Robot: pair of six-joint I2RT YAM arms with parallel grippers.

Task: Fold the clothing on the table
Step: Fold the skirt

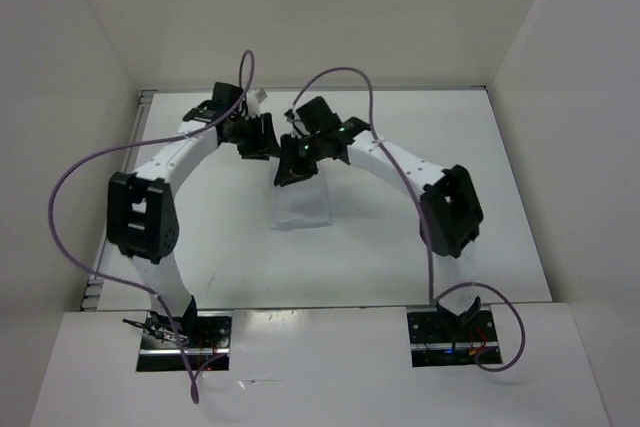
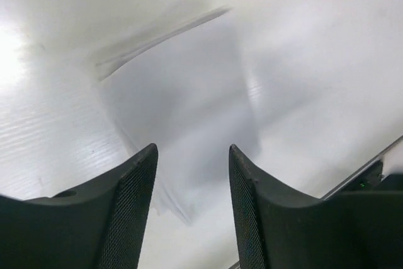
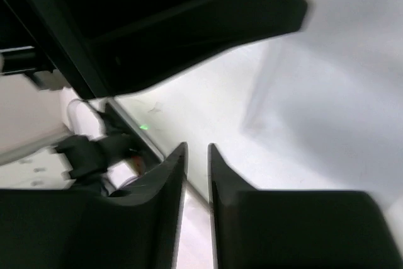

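Top external: clothing (image 1: 300, 203) lies as small flat rectangle mid-table (image 1: 480, 227), edges straight, near edge square to arm bases. Bare tabletop wide on left, right and near side; white walls (image 1: 330, 17) close it in. Left gripper (image 1: 258, 139) hangs just beyond clothing's far-left corner, right gripper (image 1: 292, 169) over its far edge.

Left wrist: left gripper (image 2: 192, 155) jaws spread wide, nothing between; clothing (image 2: 189, 111) below, blurred.

Right wrist: right gripper (image 3: 196, 152) jaws parted by narrow slit, nothing caught.

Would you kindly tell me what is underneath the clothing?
The clothing lies on the white table, visible around it. Whatever is beneath the fabric is covered, and the right gripper hides its far edge.
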